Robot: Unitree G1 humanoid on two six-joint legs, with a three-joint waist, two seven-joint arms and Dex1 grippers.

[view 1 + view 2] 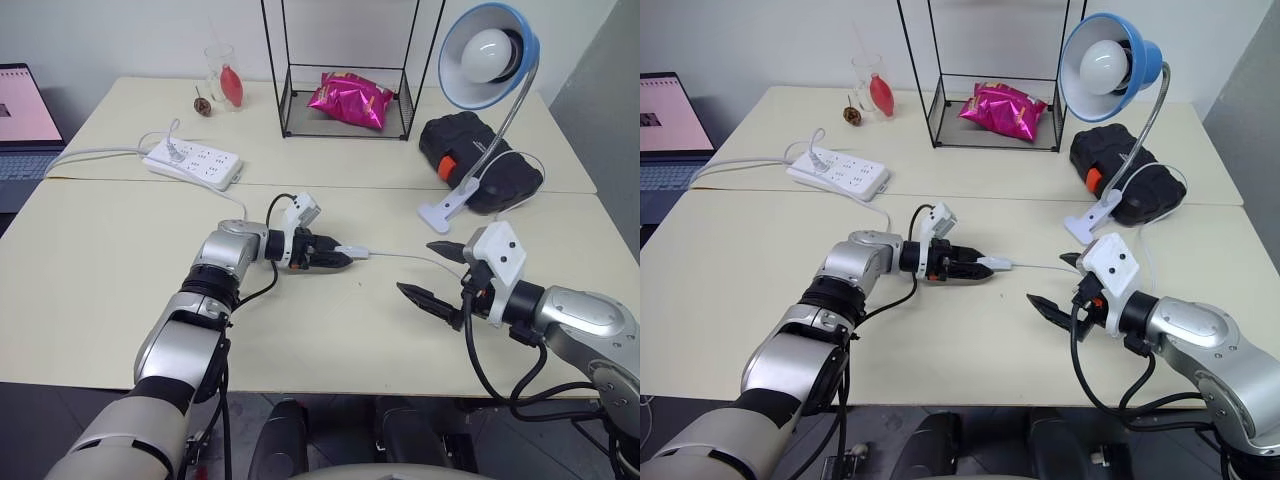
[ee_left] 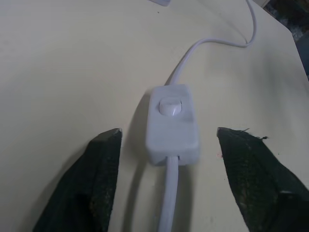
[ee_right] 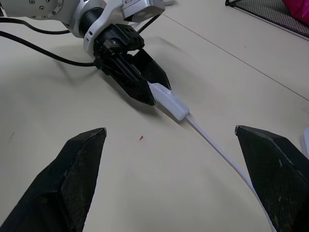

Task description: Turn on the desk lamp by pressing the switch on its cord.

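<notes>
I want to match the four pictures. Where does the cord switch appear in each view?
Left eye: the switch is centre, at the left tool.
Right eye: centre, same spot.
Left wrist: middle, between the fingers.
Right wrist: centre.
Shared landmark: the white cord leading from it.

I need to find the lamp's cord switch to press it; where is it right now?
In the left eye view, the switch lies on the table near the middle, between the fingers of the left gripper, with the cord running right toward the desk lamp.
</notes>
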